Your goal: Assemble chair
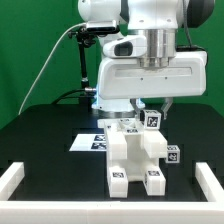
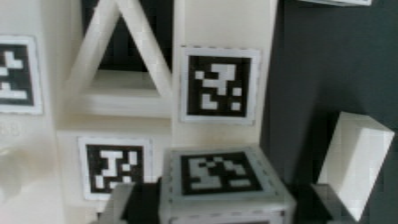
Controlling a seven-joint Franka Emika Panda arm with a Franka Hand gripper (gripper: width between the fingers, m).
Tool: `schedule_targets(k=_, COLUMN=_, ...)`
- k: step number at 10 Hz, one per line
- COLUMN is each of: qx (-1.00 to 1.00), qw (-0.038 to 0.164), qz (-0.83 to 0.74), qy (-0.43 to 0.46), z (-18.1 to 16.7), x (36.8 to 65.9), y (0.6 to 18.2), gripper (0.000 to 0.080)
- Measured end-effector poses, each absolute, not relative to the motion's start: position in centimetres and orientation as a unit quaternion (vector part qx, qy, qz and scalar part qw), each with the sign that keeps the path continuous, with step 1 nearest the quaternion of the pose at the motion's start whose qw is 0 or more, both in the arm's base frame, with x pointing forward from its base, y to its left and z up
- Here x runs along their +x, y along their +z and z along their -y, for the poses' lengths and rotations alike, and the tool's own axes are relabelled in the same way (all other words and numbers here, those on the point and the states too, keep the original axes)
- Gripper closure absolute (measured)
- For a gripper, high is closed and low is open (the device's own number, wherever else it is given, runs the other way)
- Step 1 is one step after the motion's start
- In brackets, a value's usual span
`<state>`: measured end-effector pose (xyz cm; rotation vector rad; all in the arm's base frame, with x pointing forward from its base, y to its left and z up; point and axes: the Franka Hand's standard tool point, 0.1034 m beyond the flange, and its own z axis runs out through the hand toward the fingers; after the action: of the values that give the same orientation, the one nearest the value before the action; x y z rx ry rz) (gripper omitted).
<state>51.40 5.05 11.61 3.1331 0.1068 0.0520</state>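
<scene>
The chair [image 1: 135,155] stands partly joined in the middle of the black table, a chunky white body with tag markers on its front and sides. In the wrist view it fills the picture as white slabs [image 2: 160,110] with tags. My gripper [image 1: 152,110] hangs just above the chair's back right part. It is shut on a small white tagged chair piece [image 1: 152,121], which also shows in the wrist view [image 2: 217,178]. There my gripper [image 2: 228,206] has a dark finger [image 2: 146,203] pressed on each side of the piece. The piece sits close over the chair body; contact is hidden.
The marker board [image 1: 92,142] lies flat behind the chair on the exterior view's left. Low white border rails [image 1: 12,180] [image 1: 208,180] run along the table's sides. A separate white slab [image 2: 356,150] shows beside the chair in the wrist view. A green backdrop stands behind.
</scene>
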Motion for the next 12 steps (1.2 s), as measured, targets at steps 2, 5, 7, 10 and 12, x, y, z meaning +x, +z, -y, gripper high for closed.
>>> schedule_targets(k=2, qx=0.995, qw=0.001, qz=0.092, qy=0.032, z=-4.60, x=51.95, y=11.79, gripper=0.0515)
schedule_targets(k=5, qx=0.973, qw=-0.018, qz=0.224, qy=0.042, z=-3.96, x=52.46, y=11.59, gripper=0.0515)
schedule_targets(k=7, qx=0.959, qw=-0.028, qz=0.279, qy=0.042, z=-4.01, x=52.54, y=11.56, gripper=0.0515)
schedule_targets(k=10, qx=0.959, qw=-0.028, qz=0.278, qy=0.042, z=-4.04, x=52.53, y=11.55, gripper=0.0328)
schedule_targets(k=12, qx=0.962, qw=-0.027, qz=0.267, qy=0.042, z=-4.07, x=52.53, y=11.56, gripper=0.0160)
